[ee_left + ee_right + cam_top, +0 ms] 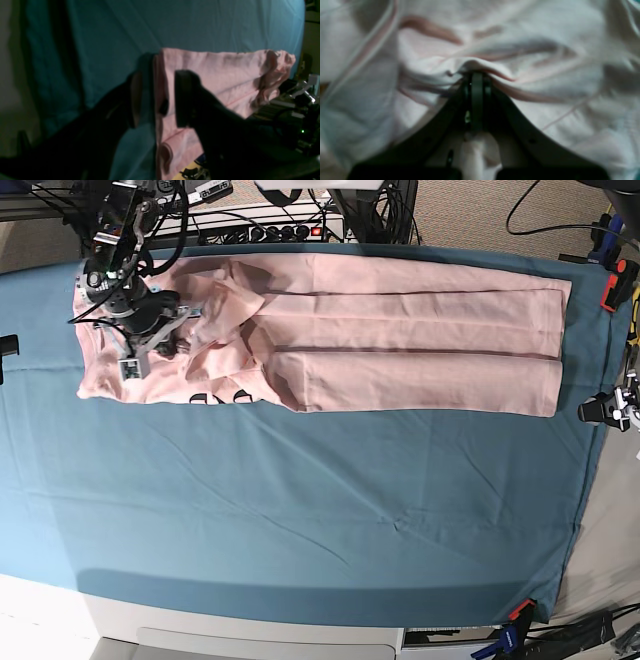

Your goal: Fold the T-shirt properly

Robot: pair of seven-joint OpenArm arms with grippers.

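Broadly, the counter (300,510) is seen draped in a teal table cloth (250,480), and along its far edge the T-shirt (420,330) is laid out as a long pale pink band folded lengthwise, with two straight fold lines running along it and its squared end toward the base view's right. At the opposite end the fabric is bunched and rumpled, and a strip of black lettering (215,398) is exposed at the near edge. The right end effector (476,77) is found on that crumpled end, its jaws closed on a raised ridge of the pink cloth. In the left wrist view the left end effector (157,100) is shown with its fingers parted, held beyond the squared end edge of the shirt without being clamped on it.
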